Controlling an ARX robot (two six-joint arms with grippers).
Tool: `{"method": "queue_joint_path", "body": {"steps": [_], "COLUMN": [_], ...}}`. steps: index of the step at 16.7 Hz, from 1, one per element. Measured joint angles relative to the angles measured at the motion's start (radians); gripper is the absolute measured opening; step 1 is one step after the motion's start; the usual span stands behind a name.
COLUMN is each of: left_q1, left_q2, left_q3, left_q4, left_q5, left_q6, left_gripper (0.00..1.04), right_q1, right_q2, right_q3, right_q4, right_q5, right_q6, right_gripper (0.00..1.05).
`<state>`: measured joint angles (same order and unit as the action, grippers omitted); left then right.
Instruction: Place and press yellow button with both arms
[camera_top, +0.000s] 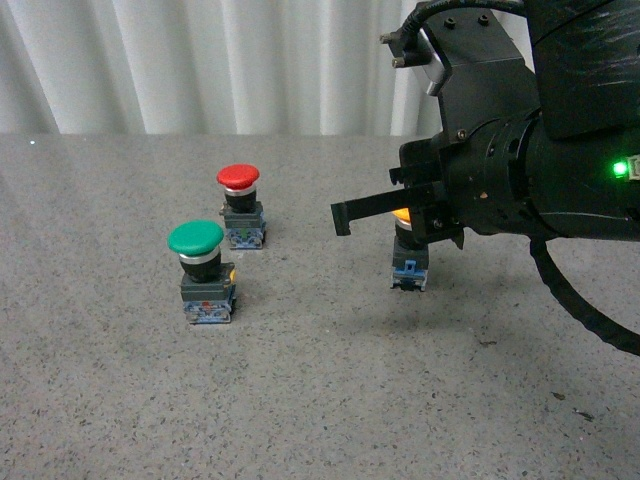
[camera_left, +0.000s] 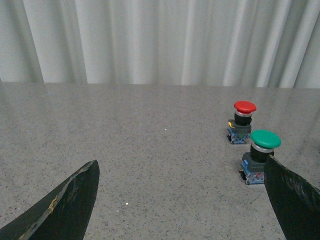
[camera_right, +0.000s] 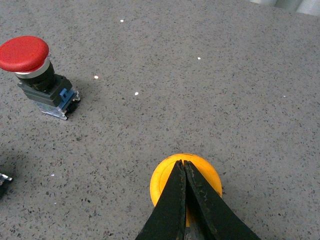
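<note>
Right wrist view: the right gripper (camera_right: 184, 165) is seen with its two black, wedge-shaped fingers (camera_right: 170, 205) brought together into one narrow point, nothing being clamped between them. Directly beneath that point lies the yellow button (camera_right: 211, 178), of which only the smooth, round mushroom cap is shown. The middle of the cap is covered by the fingers, and whether it is touched cannot be told. In the front view the cap is largely hidden behind the blocky black wrist (a green light glows on the arm), while the blue-and-grey base is seen standing on the grey speckled table (camera_top: 330, 400). The button stands well apart from the red button (camera_top: 238, 178) and the green button (camera_top: 196, 238), on their right. The left gripper (camera_left: 181, 167) is shown only in its own wrist view, with its matte black fingers spread wide, cut off by the frame and one scuffed along its edge. A white pleated curtain (camera_left: 150, 40) is hung behind.
</note>
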<state>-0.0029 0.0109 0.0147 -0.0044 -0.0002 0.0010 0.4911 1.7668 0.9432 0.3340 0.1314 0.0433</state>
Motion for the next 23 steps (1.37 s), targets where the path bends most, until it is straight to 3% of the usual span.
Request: {"method": "queue_joint_path", "body": {"steps": [10, 15, 19, 21, 23], "left_q1": [0.000, 0.000, 0.000, 0.000, 0.000], "left_q2": [0.000, 0.000, 0.000, 0.000, 0.000], "left_q3": [0.000, 0.000, 0.000, 0.000, 0.000], "left_q4": [0.000, 0.000, 0.000, 0.000, 0.000], "left_q5": [0.000, 0.000, 0.000, 0.000, 0.000], "left_q6": [0.000, 0.000, 0.000, 0.000, 0.000], "left_gripper": [0.98, 0.98, 0.98, 0.98, 0.98], "right_q1": [-0.008, -0.014, -0.032, -0.064, -0.137], "right_q2": [0.018, -0.037, -0.213, -0.303, -0.722], "right_q3": [0.023, -0.014, -0.039, -0.131, -0.385], "right_q4": [-0.076, 0.069, 0.268, 0.240, 0.132], "right_q5": [0.023, 0.027, 0.051, 0.003, -0.065], "right_q6": [-0.003, 0.060, 0.201, 0.257, 0.272], "right_gripper": [0.02, 0.02, 0.02, 0.02, 0.02]}}
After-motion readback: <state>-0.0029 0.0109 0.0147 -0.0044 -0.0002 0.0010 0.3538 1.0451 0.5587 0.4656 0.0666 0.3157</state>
